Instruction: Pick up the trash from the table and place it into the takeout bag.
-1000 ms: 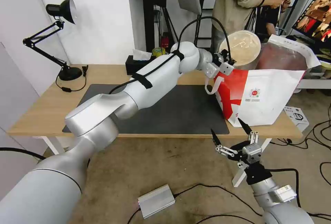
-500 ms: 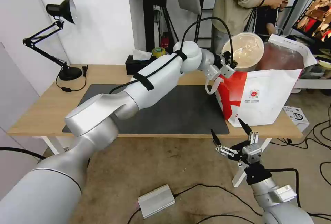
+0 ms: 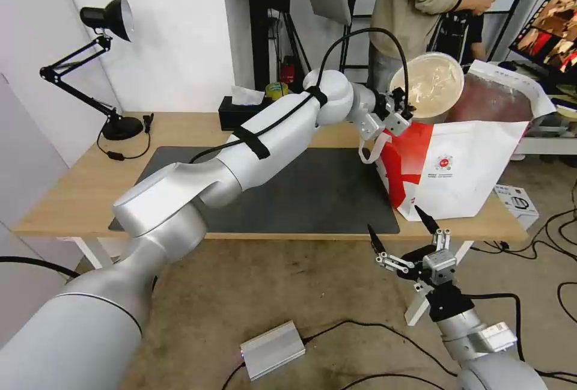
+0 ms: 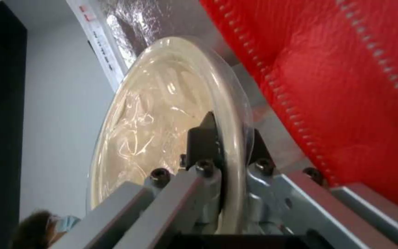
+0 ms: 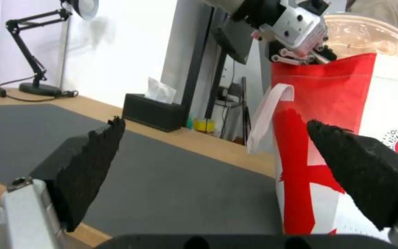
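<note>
My left gripper (image 3: 401,115) is shut on the rim of a large round pale bowl (image 3: 428,85). It holds this trash tilted on edge above the near-left rim of the takeout bag (image 3: 463,167). The left wrist view shows the fingers (image 4: 204,133) pinching the bowl's rim (image 4: 162,114) beside the bag's red cloth (image 4: 346,86). The red-and-white bag stands open on the right end of the table (image 3: 72,191), showing its foil lining. Below the table's front edge, in front of the bag, my right gripper (image 3: 396,222) hangs open and empty, as the right wrist view also shows (image 5: 215,125).
A dark grey mat (image 3: 300,191) covers the table's middle. A black desk lamp (image 3: 102,65) stands at the far left and a black tissue box (image 3: 240,110) at the back. A silver box (image 3: 272,349) and cables lie on the floor. People stand behind the bag.
My left gripper has carried the bowl a little to the right, farther over the bag's mouth. The right arm has not moved.
</note>
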You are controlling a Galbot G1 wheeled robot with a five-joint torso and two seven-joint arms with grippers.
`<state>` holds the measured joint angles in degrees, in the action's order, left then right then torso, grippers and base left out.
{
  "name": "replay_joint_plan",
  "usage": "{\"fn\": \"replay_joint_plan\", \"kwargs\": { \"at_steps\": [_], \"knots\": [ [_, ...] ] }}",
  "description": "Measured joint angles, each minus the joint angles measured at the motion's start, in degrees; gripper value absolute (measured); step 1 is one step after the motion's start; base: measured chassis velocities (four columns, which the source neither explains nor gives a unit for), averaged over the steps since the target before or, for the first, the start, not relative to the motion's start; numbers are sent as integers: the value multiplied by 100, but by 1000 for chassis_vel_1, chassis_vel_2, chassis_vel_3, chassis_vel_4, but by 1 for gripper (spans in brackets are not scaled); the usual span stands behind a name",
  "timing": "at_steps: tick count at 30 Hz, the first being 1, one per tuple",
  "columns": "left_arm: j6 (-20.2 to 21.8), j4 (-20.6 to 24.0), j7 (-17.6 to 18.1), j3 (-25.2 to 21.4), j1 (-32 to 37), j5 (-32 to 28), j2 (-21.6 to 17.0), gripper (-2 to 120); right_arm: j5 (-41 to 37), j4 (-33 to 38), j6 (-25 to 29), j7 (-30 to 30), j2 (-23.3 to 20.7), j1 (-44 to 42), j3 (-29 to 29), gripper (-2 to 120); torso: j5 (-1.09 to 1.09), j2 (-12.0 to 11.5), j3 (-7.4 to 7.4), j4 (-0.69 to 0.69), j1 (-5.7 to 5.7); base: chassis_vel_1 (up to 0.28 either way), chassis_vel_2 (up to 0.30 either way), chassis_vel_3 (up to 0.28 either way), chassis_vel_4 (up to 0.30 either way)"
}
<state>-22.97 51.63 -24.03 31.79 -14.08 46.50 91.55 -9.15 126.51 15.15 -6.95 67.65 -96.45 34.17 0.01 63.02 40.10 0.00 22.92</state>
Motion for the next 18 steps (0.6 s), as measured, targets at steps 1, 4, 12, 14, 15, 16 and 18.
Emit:
{"fn": "replay_joint_plan", "kwargs": {
  "at_steps": [1,4,12,14,15,16,18],
  "knots": [
    [-11,8,0,18,-15,22,1,5,0,0,0,0,0,0,0,100,0,0,0,0,0,0,0,0,0],
    [-21,31,0,45,-32,37,2,10,0,0,0,0,0,0,0,100,0,0,0,0,0,0,0,0,0],
    [-48,124,9,31,-40,303,4,23,0,0,0,0,0,0,0,100,-1,0,0,0,0,0,0,0,0],
    [-62,157,9,29,-41,379,4,24,0,0,0,0,0,0,0,100,-1,1,0,0,0,0,0,0,0],
    [-68,167,9,29,-42,400,4,24,0,0,0,0,0,0,0,100,-1,0,0,0,0,0,0,0,0],
    [-75,175,7,29,-44,417,4,25,0,0,0,0,0,0,0,100,-1,1,0,0,0,0,0,0,0],
    [-78,177,3,30,-44,424,5,27,0,0,0,0,0,0,0,100,-1,1,0,0,0,0,0,0,0]
  ]
}}
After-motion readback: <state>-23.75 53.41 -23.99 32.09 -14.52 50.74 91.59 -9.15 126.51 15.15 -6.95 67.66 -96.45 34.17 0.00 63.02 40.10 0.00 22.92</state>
